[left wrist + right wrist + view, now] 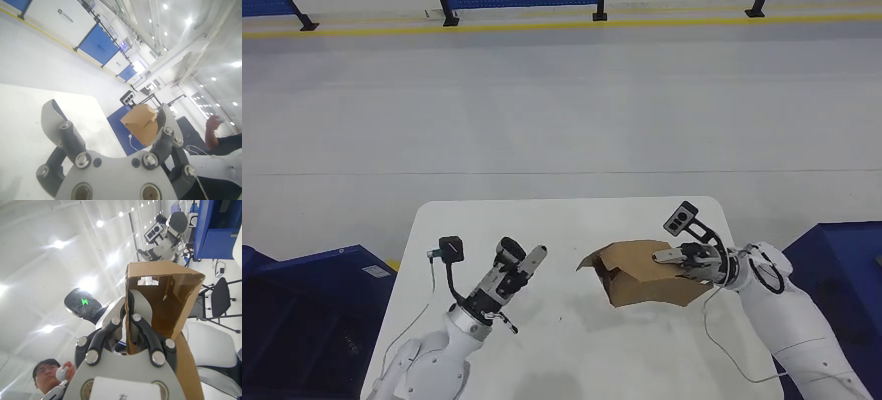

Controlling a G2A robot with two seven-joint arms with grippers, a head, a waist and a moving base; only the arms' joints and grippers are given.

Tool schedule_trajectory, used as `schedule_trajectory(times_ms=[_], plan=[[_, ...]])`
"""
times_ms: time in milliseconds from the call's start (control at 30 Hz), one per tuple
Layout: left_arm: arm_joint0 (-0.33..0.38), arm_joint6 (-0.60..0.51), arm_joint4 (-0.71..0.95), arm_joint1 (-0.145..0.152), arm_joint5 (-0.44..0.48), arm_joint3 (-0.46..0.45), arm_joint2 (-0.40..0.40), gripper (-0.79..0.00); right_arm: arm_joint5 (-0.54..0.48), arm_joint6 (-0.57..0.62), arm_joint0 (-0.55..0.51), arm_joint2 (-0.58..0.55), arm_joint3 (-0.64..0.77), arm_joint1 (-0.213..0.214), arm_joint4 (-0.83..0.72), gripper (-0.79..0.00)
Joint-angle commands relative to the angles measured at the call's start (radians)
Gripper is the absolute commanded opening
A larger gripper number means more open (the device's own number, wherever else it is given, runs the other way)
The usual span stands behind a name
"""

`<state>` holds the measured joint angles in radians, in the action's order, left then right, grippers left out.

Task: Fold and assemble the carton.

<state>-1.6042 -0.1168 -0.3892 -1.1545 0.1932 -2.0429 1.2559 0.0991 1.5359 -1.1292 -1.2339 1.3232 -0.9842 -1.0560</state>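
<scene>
Carton pinched on the right, its open mouth facing my empty left side.

On the left, my left fingers are spread wide with nothing between them, aimed right and a little far across the worktop. There is a clear gap between them and the carton. It hangs over the right part of the worktop, long axis running left to right, open end toward the left arm. My right fingers clamp one side wall at its right end, one inside and one outside. I judge the free left arm must travel right to reach the mouth flaps for the next fold.
</scene>
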Motion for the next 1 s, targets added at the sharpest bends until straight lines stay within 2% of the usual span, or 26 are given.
schedule_trajectory(times_ms=[0,167,267,500,967], plan=[[0.010,-0.014,-0.041,0.000,-0.008,0.012,-0.006,0.000,0.013,0.000,0.006,0.015,0.003,0.005,-0.003,-0.785],[0.052,-0.050,-0.201,-0.001,0.030,0.029,-0.056,0.000,0.060,0.000,0.016,0.054,0.017,0.025,-0.018,-0.785],[0.072,-0.043,-0.237,-0.005,0.054,0.036,-0.087,0.000,0.080,0.000,0.023,0.072,0.017,0.035,-0.036,-0.785],[0.074,-0.030,-0.233,-0.009,0.077,0.021,-0.100,0.000,0.091,0.000,0.041,0.105,0.002,0.054,-0.056,-0.785],[0.082,-0.081,-0.215,-0.016,0.078,0.037,-0.150,0.000,0.065,0.000,0.054,0.152,0.004,0.082,-0.064,-0.785]])
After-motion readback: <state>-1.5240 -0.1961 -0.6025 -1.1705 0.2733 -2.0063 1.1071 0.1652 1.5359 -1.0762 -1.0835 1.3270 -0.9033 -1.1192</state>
